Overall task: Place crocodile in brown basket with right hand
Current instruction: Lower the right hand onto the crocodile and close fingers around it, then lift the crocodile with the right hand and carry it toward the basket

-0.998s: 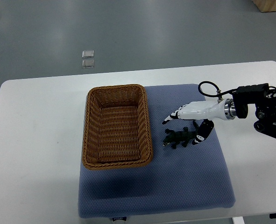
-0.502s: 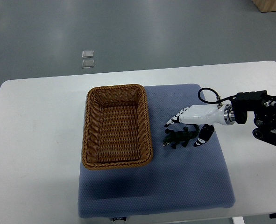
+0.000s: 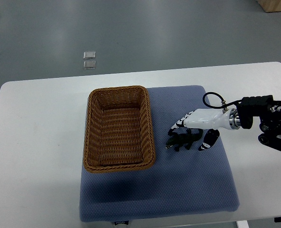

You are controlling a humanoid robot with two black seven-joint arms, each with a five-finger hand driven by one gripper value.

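A dark green toy crocodile (image 3: 182, 139) lies on the blue mat (image 3: 188, 185), just right of the brown wicker basket (image 3: 95, 164), which holds nothing. My right hand (image 3: 190, 134) reaches in from the right and hangs low over the crocodile, its white fingers (image 3: 179, 122) spread past the toy's far side and its thumb (image 3: 208, 140) at the tail end. The fingers are open and are not closed on the toy. My left arm is out of sight.
The mat and basket rest on a white table (image 3: 35, 142). My right forearm and its black wrist housing (image 3: 268, 121) sit over the table's right edge. Grey floor with two small square tiles (image 3: 89, 60) lies beyond.
My right hand has sunk lower and slid slightly toward the near side, settling around the crocodile. The crocodile and basket have not moved.
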